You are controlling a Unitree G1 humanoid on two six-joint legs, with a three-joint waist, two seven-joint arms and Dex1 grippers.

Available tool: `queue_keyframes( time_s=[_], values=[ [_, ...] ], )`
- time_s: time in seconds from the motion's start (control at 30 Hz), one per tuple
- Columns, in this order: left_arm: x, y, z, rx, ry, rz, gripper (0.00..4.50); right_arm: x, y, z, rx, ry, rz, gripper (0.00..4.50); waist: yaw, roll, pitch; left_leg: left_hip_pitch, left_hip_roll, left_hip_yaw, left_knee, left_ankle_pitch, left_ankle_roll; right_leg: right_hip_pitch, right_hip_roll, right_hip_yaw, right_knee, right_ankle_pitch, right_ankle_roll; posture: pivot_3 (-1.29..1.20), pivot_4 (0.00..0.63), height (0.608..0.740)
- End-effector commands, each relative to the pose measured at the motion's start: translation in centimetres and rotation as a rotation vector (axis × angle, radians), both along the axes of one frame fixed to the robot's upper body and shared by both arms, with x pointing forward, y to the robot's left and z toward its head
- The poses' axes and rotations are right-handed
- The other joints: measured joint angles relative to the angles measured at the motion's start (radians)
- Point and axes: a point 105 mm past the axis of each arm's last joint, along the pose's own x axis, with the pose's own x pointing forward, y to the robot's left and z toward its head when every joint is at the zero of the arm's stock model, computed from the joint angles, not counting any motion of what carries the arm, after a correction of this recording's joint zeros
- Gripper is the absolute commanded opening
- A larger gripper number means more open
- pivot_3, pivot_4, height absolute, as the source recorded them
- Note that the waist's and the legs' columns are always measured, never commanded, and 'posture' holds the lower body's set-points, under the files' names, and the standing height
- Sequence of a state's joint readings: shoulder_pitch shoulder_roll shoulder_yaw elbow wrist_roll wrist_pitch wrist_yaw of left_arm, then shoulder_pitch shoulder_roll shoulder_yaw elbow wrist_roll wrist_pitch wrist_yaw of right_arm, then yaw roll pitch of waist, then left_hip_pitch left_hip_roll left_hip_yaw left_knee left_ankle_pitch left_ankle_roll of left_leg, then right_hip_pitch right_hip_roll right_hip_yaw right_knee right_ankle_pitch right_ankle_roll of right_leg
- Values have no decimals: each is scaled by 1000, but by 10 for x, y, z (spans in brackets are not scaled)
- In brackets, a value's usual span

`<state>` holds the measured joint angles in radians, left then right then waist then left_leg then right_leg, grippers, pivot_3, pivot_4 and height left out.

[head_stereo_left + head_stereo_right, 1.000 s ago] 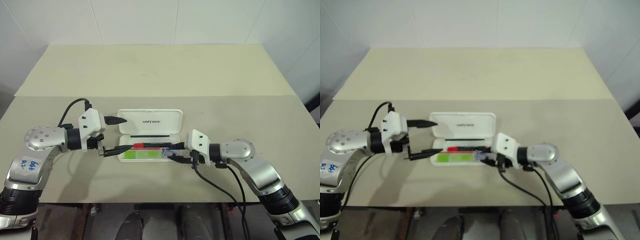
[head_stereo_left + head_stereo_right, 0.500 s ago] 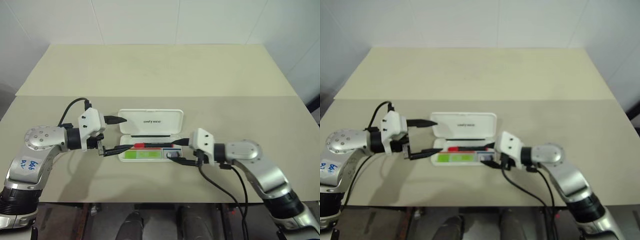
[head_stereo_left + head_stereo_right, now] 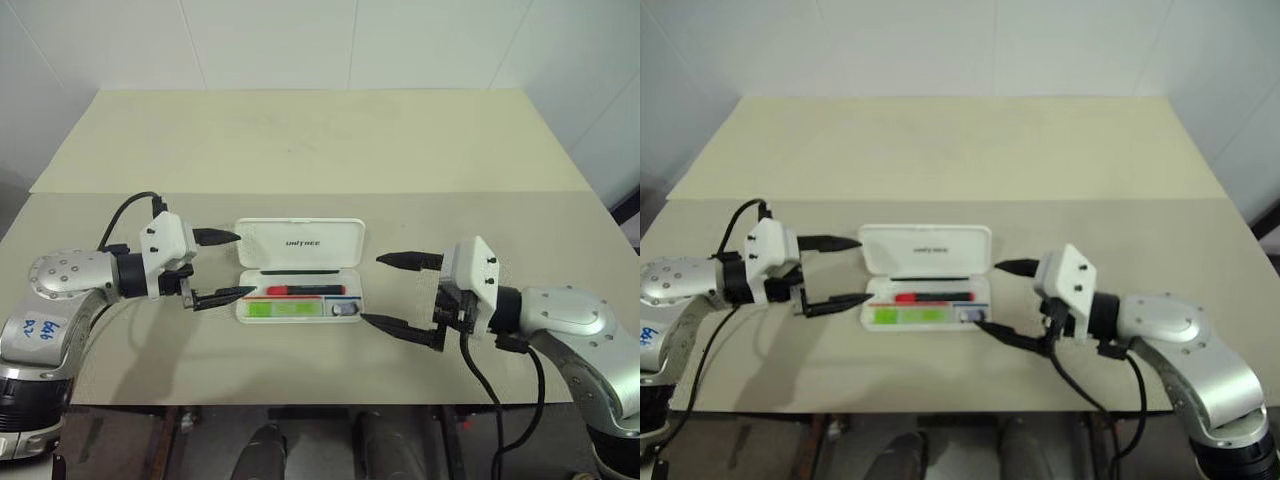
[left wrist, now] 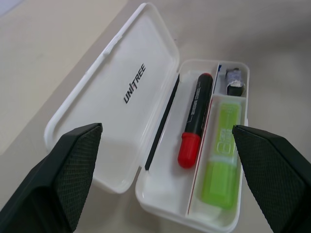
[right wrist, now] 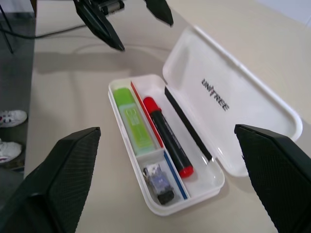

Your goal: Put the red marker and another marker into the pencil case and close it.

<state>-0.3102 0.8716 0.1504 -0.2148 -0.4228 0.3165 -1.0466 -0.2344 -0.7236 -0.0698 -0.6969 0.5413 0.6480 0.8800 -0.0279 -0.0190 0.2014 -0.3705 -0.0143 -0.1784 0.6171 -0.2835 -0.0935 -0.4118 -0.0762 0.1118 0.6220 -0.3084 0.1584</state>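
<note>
1. White tiled walls stand behind a beige counter (image 3: 330, 140) in the left eye view. The pencil case (image 3: 300, 270) lies open near the front edge, lid flat toward the wall. The left hand (image 3: 222, 268) hangs just beside its left end, fingers apart and holding nothing. The right hand (image 3: 395, 292) hovers near its right end, fingers wide apart and likewise holding nothing.

2. The right eye view gives the same layout. Whether either hand touches the case cannot be judged from here.

3. In the left wrist view the red marker (image 4: 194, 119) lies in the case's long compartment, and another marker (image 4: 221, 155), lime green, lies in the one beside it. A small grey object (image 4: 234, 81) sits in the end pocket; what it is stays unclear.

4. In the right wrist view the lid (image 5: 233, 99) looks like thin hard plastic: light, stiff, smooth, probably slippery. I judge pushing its free long edge over, with the tray steadied, safer than pinching. The hinge and any latch are hard to make out.
</note>
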Motion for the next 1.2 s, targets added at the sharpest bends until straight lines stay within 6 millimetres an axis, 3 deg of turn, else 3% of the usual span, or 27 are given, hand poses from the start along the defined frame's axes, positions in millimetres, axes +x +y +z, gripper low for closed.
queue_keyframes(
  time_s=[0.03,0.07,0.17,0.27,0.43,0.57,0.77,0.87,0.97,1.2],
  values=[
    [1,4,14,6,-62,-6,4500,-6,2,11,-25,-73,43,4478,0,0,0,0,0,0,0,0,0,0,0,0,0,0,0,0,150,740],
    [1,4,14,8,-65,-10,4500,-5,2,11,-31,-86,41,4478,0,0,0,0,0,0,0,0,0,0,0,0,0,0,0,0,150,740],
    [0,6,12,1,-61,-21,3924,-5,4,17,-17,-106,62,4500,-1,0,0,0,0,0,0,0,0,0,0,0,0,0,0,0,150,740],
    [-2,10,8,11,-48,-19,3015,-6,7,19,-10,-110,82,4500,-1,0,0,0,0,0,0,0,0,0,0,0,0,0,0,0,150,740],
    [0,16,6,22,-61,4,1393,-17,8,-1,-128,-100,169,4500,1,0,0,0,0,0,0,0,0,0,0,0,-1,0,0,0,150,740],
    [9,24,13,-5,-86,57,109,-6,7,4,-101,-114,143,4500,1,0,0,0,0,0,0,0,0,0,0,0,0,0,0,0,150,740],
    [43,48,34,-224,-133,337,47,3,8,4,-96,-140,116,4500,0,0,0,0,0,0,1,0,0,0,0,0,1,0,0,0,150,740],
    [53,57,33,-300,-111,440,47,4,10,5,-91,-146,111,4500,0,0,0,0,0,0,2,0,0,0,-1,0,0,0,0,0,150,740],
    [71,63,18,-328,-27,571,47,6,11,7,-83,-156,103,4500,1,0,0,0,0,0,2,0,0,0,-1,0,1,0,1,0,150,740],
    [94,23,9,-333,60,515,47,9,15,13,-69,-180,92,4500,5,-1,0,-1,-1,0,6,0,0,1,-1,0,3,1,2,0,150,740]
  ],
)
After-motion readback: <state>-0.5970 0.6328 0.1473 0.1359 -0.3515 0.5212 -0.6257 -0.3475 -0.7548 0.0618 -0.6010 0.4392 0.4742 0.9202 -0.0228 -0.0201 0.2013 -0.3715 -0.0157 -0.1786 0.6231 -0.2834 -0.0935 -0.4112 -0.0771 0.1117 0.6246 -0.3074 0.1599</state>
